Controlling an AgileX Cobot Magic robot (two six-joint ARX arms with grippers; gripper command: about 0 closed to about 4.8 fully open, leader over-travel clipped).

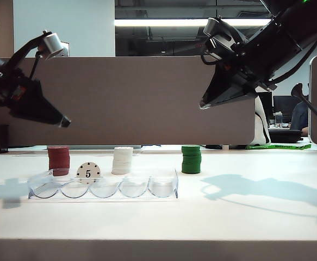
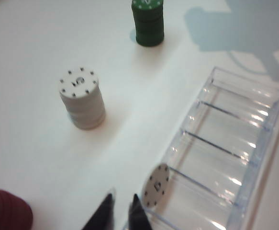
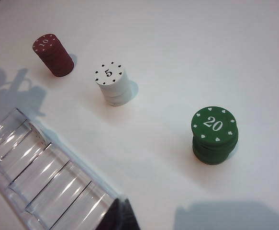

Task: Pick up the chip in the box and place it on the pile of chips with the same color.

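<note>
The white chip (image 1: 88, 172) marked "5" stands on edge in the second slot from the left of the clear box (image 1: 163, 187). The white pile of chips (image 1: 122, 160) stands just behind the box. My left gripper (image 1: 64, 122) hangs in the air above and left of the chip. In the left wrist view its fingers (image 2: 122, 199) are slightly apart with nothing between them, right by the chip (image 2: 156, 185) and the box (image 2: 235, 120); the pile (image 2: 82, 98) lies beyond. My right gripper (image 1: 201, 104) is high on the right, shut (image 3: 122, 205) and empty, past the box's end (image 3: 34, 163).
A dark red stack (image 1: 58, 160) stands behind the box's left end and a green stack (image 1: 191, 159) to its right. The right wrist view shows the white pile (image 3: 111, 84), the red stack (image 3: 53, 55) and the green stack (image 3: 215, 134). A grey partition runs behind the table.
</note>
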